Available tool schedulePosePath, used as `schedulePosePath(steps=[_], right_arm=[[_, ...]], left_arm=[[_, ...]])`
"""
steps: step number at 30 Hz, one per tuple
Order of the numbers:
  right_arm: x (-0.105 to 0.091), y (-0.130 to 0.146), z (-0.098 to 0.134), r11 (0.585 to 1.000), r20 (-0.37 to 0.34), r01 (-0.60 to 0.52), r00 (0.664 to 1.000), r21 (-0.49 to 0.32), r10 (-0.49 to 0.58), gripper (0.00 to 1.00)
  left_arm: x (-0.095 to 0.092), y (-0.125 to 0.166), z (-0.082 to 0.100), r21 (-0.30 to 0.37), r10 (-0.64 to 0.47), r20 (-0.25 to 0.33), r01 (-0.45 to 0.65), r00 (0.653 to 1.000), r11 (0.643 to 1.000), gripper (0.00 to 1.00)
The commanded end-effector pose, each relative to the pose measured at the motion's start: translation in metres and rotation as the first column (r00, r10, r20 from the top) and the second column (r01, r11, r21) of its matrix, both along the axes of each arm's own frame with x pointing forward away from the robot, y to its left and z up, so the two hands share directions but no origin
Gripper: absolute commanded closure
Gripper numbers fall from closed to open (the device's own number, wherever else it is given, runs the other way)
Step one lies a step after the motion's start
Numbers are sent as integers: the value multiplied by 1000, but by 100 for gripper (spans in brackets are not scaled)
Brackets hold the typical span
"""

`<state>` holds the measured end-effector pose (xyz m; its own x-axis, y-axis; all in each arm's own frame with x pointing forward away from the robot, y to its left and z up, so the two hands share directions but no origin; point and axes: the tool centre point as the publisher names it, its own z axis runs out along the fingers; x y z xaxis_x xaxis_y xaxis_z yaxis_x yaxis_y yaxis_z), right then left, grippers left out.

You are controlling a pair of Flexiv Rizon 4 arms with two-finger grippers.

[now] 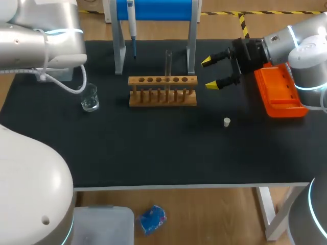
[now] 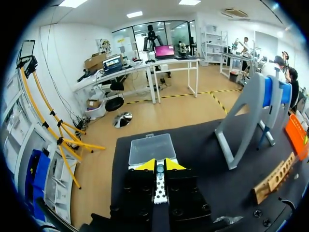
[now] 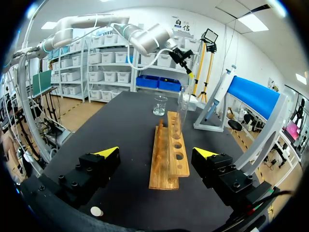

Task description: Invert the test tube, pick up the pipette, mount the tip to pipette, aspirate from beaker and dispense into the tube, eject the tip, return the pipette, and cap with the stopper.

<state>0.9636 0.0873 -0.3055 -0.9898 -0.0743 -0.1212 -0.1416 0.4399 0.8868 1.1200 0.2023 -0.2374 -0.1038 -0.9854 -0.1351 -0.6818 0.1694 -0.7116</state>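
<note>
Little of the task looks done. The tube [image 1: 168, 64] stands upright in the rack [image 1: 162, 97] at the middle of the surface [image 1: 153, 148]. Whether it is mouth-up or mouth-down cannot be told from these views, so the inverting step may or may not be finished. The pipette [image 1: 131, 20] hangs on the blue stand [image 1: 156, 9] at the upper middle of the head view, untouched and with no tip that can be made out. The beaker [image 1: 90, 97] sits at the left, well apart from the rack. The stopper [image 1: 227, 121] lies loose on the surface at the lower right of the rack, so capping is not done. The orange tray rests at the right edge. The right gripper [image 1: 208, 74] hangs just right of the rack, its fingers wide and empty, pointing along the rack toward the tube. The left gripper [image 2: 160, 165] is off at the upper left, fingers pressed together on something small, with a clear box [image 2: 152, 147] ahead of it. Picking up the pipette, mounting a tip, aspirating, dispensing, ejecting, returning and capping all appear to remain.
</note>
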Motion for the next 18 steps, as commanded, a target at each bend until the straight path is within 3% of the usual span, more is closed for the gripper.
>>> schedulePosePath(steps=[1, 6, 8, 9, 18], right_arm=[[0, 0, 1, 1000, 0, 0, 1000, -3, 0, 0], [0, 0, 1, 1000, 0, 0, 1000, -3, 0, 0], [0, 0, 1, 1000, 0, 0, 1000, -3, 0, 0], [0, 0, 1, 1000, 0, 0, 1000, -3, 0, 0], [0, 0, 1, 1000, 0, 0, 1000, -3, 0, 0]], left_arm=[[-21, 3, 19, -19, -23, -7, 23, 1000, 1000, 100], [-21, 3, 19, -19, -23, -7, 23, 1000, 1000, 100], [-22, -9, 4, 70, -58, -49, 62, 997, 996, 100], [-24, -13, 3, 35, -91, -41, 92, 995, 995, 100], [-62, -41, 35, -5, -307, 2, 307, 952, 952, 100]])
